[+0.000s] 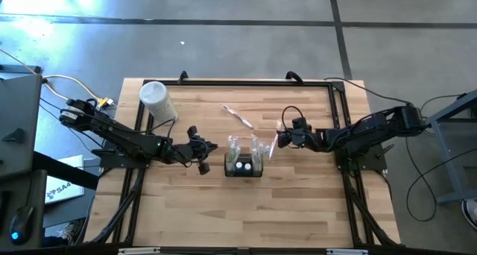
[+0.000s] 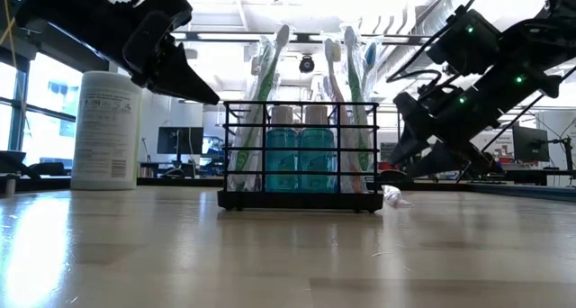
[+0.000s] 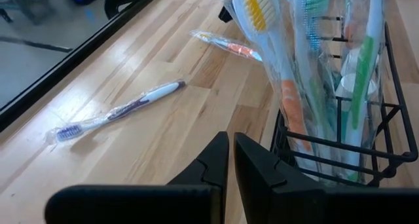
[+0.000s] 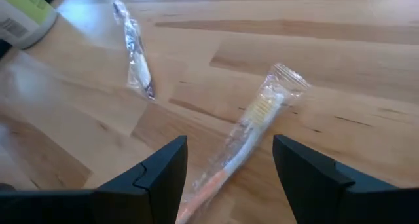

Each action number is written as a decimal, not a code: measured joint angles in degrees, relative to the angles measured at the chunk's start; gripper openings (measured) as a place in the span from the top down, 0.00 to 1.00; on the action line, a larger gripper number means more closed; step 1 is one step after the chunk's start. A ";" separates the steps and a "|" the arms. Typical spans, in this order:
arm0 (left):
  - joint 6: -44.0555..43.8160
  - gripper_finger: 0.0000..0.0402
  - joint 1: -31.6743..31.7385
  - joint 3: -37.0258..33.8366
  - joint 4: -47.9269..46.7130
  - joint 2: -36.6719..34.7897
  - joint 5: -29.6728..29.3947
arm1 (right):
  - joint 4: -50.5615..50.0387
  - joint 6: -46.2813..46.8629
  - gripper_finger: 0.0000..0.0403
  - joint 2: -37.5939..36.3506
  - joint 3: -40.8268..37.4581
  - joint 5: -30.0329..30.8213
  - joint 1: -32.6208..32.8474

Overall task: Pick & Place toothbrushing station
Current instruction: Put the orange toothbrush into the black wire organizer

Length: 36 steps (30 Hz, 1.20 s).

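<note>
worktop [image 1: 186,210]: light wood planks, black frame
holder box [image 1: 244,165]: between left tool [image 1: 200,152] & right tool [image 1: 286,134]
white container [image 1: 157,101]: behind left tool
wrapped brushes: one [image 4: 236,145] under right tool, one [image 1: 237,115] beyond

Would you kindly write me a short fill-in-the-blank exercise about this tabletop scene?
1. The black holder contains two ____ bottles.
2. The left gripper has its fingers ____.
3. The right gripper is open above a wrapped ____ lying on the table.
4. The white container stands on the ____ arm's side.

Missing words: blue; shut; toothbrush; left
</note>
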 joint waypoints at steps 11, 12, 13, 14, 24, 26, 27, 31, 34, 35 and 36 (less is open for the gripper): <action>2.13 0.95 0.02 0.00 1.12 -0.02 0.00 | 2.35 0.04 0.46 5.50 1.12 -2.68 -1.94; 2.73 0.95 0.02 0.00 1.37 -0.02 0.00 | 2.37 0.00 0.46 6.72 1.90 -3.11 -2.16; 3.18 0.95 0.02 0.01 1.72 -0.02 0.00 | 2.25 -0.26 0.46 7.85 2.75 -3.49 -2.21; 3.44 0.95 0.02 0.02 1.93 -0.02 0.00 | 2.22 -0.78 0.46 9.11 3.84 -3.90 -2.24; 4.34 0.95 0.02 0.02 1.57 -0.02 -1.16 | -7.92 -2.42 0.46 19.79 14.63 -3.10 -2.16; 4.39 0.95 0.02 0.02 1.45 -0.02 -1.18 | -9.88 -2.45 0.46 20.66 15.51 -3.03 -2.14; 4.64 0.95 0.02 0.02 1.21 -0.02 -1.18 | -10.12 -2.84 0.46 20.87 15.65 -2.99 -2.14; 5.59 0.95 0.02 0.02 1.19 -0.02 -1.19 | -11.68 -4.47 0.52 20.92 15.72 -3.10 -2.16; 5.83 0.95 0.02 0.02 1.20 -0.02 -1.19 | -13.35 -5.54 0.61 20.92 15.74 -2.92 -2.16; 5.83 0.95 0.02 0.02 1.20 -0.02 -1.18 | -13.77 -6.35 0.64 20.92 15.74 -2.88 -2.16; 5.83 0.95 0.02 0.02 1.20 -0.02 -1.18 | -14.09 -7.24 0.68 20.94 15.74 -2.86 -2.16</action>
